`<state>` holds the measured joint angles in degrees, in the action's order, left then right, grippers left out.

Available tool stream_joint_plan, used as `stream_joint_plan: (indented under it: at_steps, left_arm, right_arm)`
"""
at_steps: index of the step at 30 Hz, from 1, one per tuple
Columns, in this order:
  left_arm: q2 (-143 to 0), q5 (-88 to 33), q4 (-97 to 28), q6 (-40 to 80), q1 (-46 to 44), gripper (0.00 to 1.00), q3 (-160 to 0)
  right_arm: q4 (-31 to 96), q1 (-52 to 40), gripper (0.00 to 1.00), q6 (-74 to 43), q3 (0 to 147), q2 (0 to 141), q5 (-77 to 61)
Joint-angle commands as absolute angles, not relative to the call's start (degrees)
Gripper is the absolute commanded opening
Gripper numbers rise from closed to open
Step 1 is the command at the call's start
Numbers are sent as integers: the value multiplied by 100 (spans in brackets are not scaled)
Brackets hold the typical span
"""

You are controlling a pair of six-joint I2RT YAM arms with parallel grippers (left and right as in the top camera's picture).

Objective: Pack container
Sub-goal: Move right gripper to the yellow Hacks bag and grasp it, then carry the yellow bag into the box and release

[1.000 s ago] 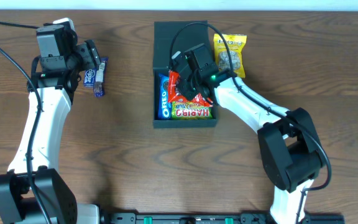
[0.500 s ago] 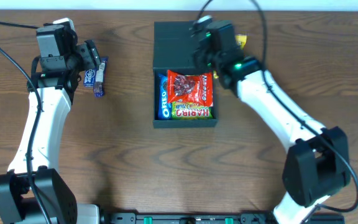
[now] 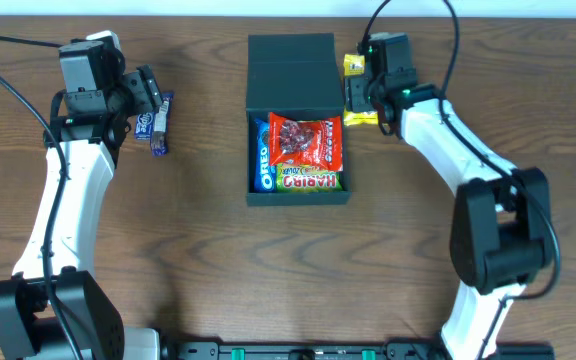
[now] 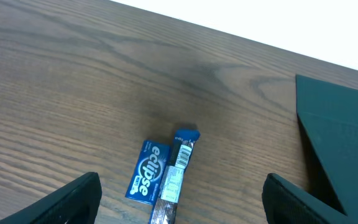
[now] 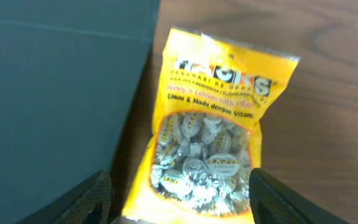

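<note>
The container (image 3: 253, 120) is a dark box with its flap lid (image 3: 290, 60) lying open at the back. In it lie an Oreo packet (image 3: 263, 155), a red sweets packet (image 3: 306, 140) and a Haribo packet (image 3: 311, 181). My right gripper (image 3: 360, 95) hangs open over a yellow candy packet (image 5: 207, 143) just right of the lid (image 5: 61, 93), one finger on each side of it. My left gripper (image 4: 182, 211) stands open above a blue Eclipse packet (image 4: 148, 177) and a dark wrapped bar (image 4: 176, 180) on the table at the far left.
The container's corner (image 4: 340, 155) shows at the right edge of the left wrist view. Bare wooden table lies in front of the container and between it and the Eclipse packet (image 3: 153, 125).
My right gripper let go of the red packet in the container, swung back and right to above the yellow packet, and opened. The left arm has not moved.
</note>
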<state>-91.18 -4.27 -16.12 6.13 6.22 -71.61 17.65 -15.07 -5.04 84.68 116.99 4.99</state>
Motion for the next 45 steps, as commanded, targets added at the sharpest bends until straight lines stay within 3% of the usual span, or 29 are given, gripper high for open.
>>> stream_joint_plan:
  at_steps: [1,10,12,13,17,25,34,40,45]
  left_arm:
    - [-9021,-405,-1619,574,642,84,-7290]
    - [-9021,-405,-1619,572,642,84,-7290]
    - [-9021,-405,-1619,574,642,84,-7290]
    - [-9021,-405,-1619,572,642,84,-7290]
    - [-9021,-405,-1619,574,642,84,-7290]
    - [-9021,-405,-1619,574,642,84,-7290]
    - [-9021,-403,-1605,572,642,84,-7290]
    - [-9021,-403,-1575,572,642,84,-7290]
    - [-9021,-403,-1577,572,642,84,-7290]
  right_arm:
    - [1601,-1452,69,-580,8497,11990,711]
    - [1216,-1441,61,-982,8497,12669,1203]
    - [1221,-1431,47,-982,8497,12746,1203]
    - [1245,-1426,31,-982,8497,12752,1203]
    - [1260,-1426,1,-982,8497,12752,1203]
    - [1372,-1426,1,-958,8508,12350,1203]
    - [1424,-1544,1,-99,8508,11024,972]
    - [1850,-1734,1,705,8508,10545,-766]
    - [2904,-1831,1,2694,8508,10532,-2877]
